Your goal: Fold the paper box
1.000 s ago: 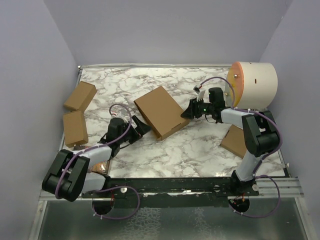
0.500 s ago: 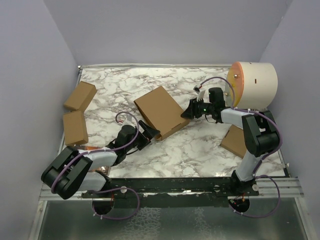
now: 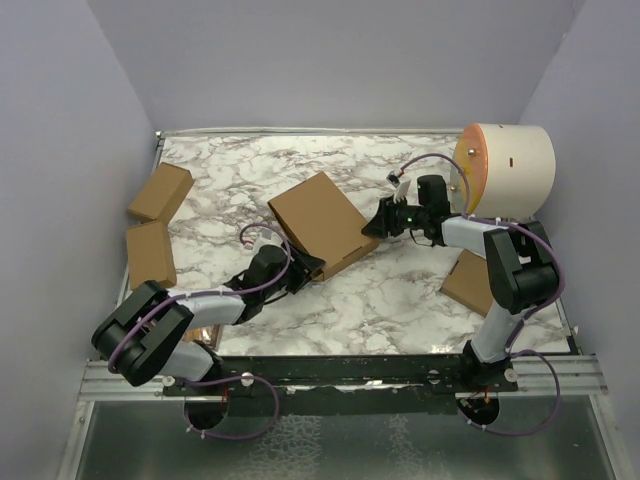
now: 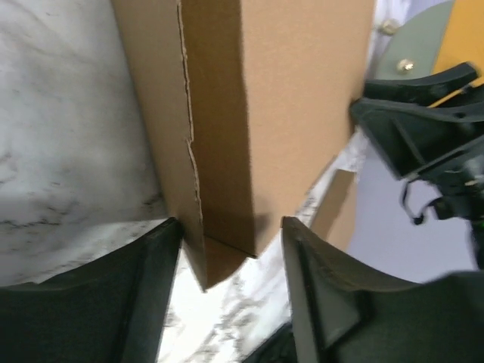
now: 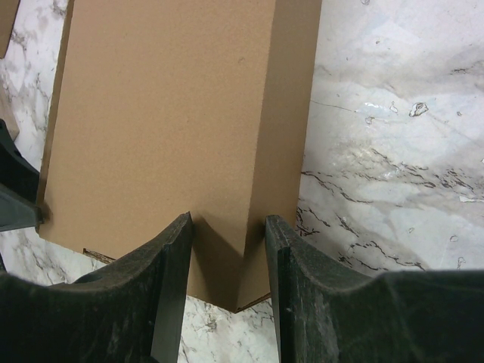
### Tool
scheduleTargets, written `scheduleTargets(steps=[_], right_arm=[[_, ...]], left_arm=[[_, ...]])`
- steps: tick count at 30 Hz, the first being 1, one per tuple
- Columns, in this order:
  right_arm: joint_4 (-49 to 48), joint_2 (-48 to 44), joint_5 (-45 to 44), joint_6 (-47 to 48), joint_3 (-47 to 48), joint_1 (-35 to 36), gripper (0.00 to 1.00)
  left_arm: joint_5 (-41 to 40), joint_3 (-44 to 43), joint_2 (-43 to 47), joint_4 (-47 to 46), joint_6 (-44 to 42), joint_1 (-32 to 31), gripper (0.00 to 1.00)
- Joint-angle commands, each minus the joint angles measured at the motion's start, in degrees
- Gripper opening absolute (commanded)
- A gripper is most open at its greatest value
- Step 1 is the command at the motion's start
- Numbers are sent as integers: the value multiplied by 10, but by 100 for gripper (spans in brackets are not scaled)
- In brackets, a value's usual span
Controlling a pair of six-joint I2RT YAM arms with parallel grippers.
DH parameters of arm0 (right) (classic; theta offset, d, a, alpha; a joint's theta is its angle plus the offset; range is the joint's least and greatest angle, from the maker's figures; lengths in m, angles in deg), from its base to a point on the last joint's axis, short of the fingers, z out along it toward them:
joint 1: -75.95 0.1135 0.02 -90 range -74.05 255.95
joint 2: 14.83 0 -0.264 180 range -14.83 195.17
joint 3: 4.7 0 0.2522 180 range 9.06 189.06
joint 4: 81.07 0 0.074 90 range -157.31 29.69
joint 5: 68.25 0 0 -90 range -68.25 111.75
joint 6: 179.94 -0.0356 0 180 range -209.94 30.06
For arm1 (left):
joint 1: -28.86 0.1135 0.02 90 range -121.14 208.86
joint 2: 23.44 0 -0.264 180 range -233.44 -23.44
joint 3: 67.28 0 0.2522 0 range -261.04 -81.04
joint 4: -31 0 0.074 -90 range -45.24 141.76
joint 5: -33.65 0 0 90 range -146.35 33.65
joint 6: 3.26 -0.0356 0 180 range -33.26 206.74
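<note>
The paper box (image 3: 322, 222), a brown cardboard mailer with its lid down, lies askew at mid-table. My right gripper (image 3: 373, 226) is at its right corner. In the right wrist view the right gripper (image 5: 227, 218) is shut on that corner of the box (image 5: 166, 113), both fingers against the cardboard. My left gripper (image 3: 308, 266) is at the near corner. In the left wrist view its jaws (image 4: 231, 221) straddle the box's corner (image 4: 291, 98). The left finger (image 4: 121, 295) touches a side flap, and a small gap shows at the right finger (image 4: 333, 295).
Two small brown boxes (image 3: 160, 192) (image 3: 150, 254) lie by the left wall, and a third (image 3: 468, 282) sits under the right arm. A cream cylinder with an orange end (image 3: 510, 170) stands at the back right. Lilac walls close in three sides.
My left arm has reached right and forward to the box's near corner, and its jaws have narrowed around it. The right arm and the box have stayed put.
</note>
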Motion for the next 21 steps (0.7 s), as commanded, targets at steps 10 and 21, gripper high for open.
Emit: scheduleTargets(steps=[10,21], right_arm=[[68,35,-38,30,-13,9,41],[73,34,-41,32,-10,9,42]], left_arm=[[3,-39,-40,30,27,-14,14],[10,-57,-13,51,-84,-9,33]])
